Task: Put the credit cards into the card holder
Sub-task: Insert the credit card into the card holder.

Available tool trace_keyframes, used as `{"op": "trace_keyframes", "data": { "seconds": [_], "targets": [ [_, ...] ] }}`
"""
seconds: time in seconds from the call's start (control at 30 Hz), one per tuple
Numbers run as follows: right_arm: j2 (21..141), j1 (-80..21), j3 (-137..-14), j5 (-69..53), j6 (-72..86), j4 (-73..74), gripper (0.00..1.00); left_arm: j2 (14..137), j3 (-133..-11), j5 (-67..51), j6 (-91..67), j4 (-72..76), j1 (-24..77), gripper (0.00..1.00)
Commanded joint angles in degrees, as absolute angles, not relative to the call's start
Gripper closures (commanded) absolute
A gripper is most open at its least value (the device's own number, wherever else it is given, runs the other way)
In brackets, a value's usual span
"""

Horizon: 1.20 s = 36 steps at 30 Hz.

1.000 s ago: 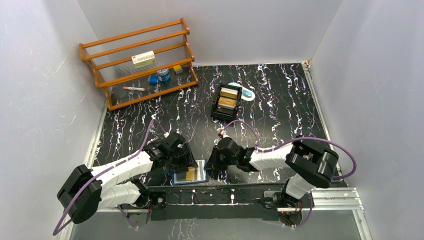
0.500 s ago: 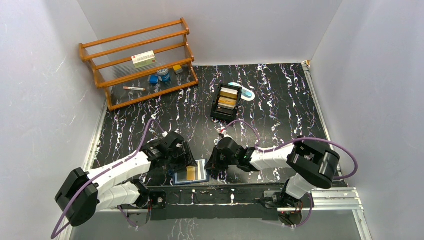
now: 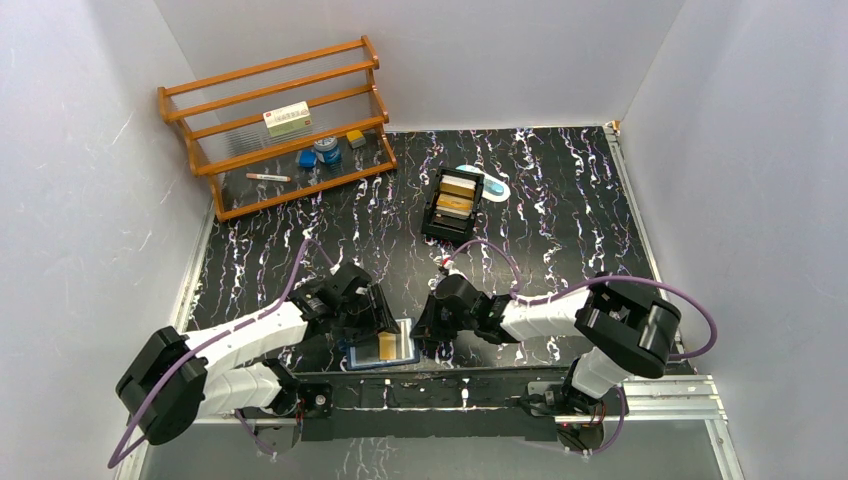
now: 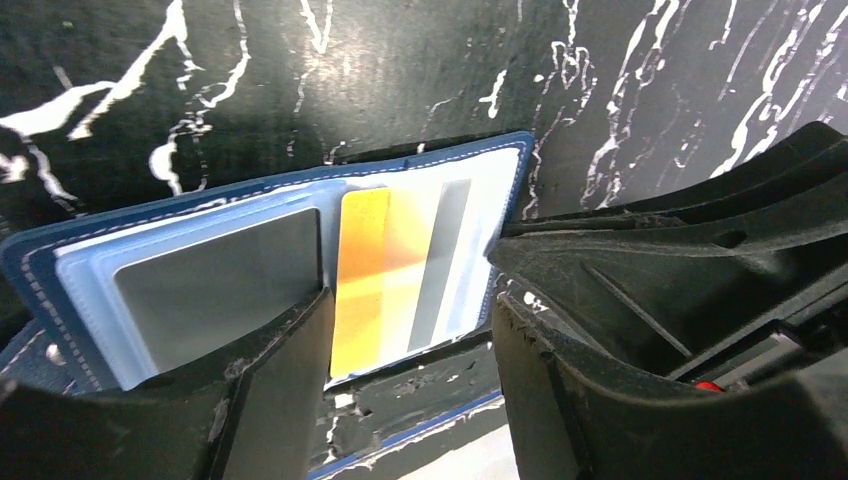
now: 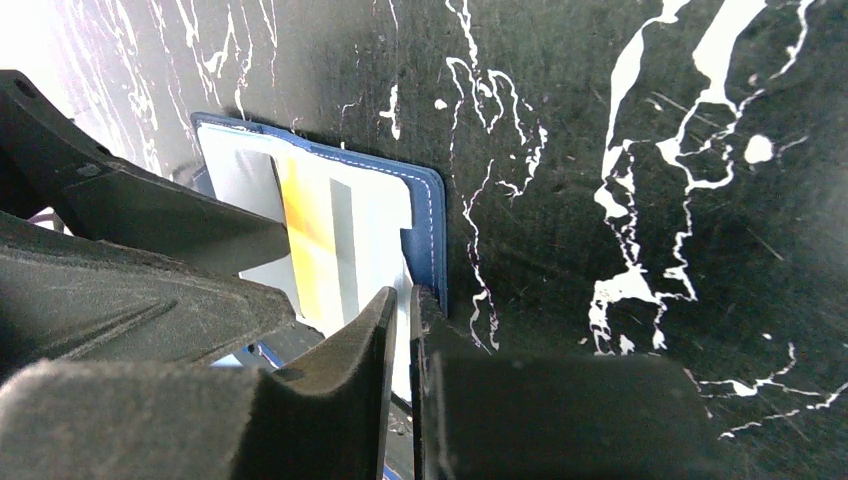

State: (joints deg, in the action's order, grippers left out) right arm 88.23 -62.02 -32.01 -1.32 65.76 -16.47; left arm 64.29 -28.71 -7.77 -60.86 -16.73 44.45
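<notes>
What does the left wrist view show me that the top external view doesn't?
Only the left wrist view shows the card holder's clear pockets, with the gold card and its grey stripe sitting in one. Only the top external view shows the black tray of remaining cards and the wooden rack. Both show the opened holder with the left gripper open over it.

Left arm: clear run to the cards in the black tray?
Probably yes. The left gripper hangs open and empty over the card holder; nothing stands between it and the credit cards in the black tray. The right gripper, pinching the holder, sits close by.
</notes>
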Motion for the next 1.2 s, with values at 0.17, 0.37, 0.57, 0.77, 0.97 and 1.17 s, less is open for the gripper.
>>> {"op": "trace_keyframes", "data": {
  "seconds": [0.17, 0.37, 0.57, 0.77, 0.97, 1.17],
  "targets": [
    [85.9, -62.2, -29.9, 1.9, 66.0, -13.8, 0.81, 66.6, -26.2, -13.8, -63.6, -6.4, 44.3, 0.43],
    [84.4, -62.1, -29.0, 3.2, 66.6, -12.9, 0.80, 68.7, -26.1, -14.6, -63.9, -2.0, 44.4, 0.43],
    [81.3, -62.1, -27.5, 6.3, 67.2, -10.7, 0.77, 73.5, -26.9, -17.9, -64.4, 4.7, 44.5, 0.43],
    [75.2, -60.6, -26.4, 11.4, 65.8, -5.0, 0.77, 78.0, -29.9, -21.3, -64.8, 10.3, 45.0, 0.43],
    [68.7, -59.0, -27.4, 16.6, 64.3, 3.8, 0.69, 80.9, -34.3, -21.8, -62.0, 6.1, 44.9, 0.43],
    [63.0, -59.1, -29.5, 16.2, 62.2, 6.1, 0.68, 79.5, -37.8, -19.5, -57.7, -3.9, 43.2, 0.42]
  ]
}}
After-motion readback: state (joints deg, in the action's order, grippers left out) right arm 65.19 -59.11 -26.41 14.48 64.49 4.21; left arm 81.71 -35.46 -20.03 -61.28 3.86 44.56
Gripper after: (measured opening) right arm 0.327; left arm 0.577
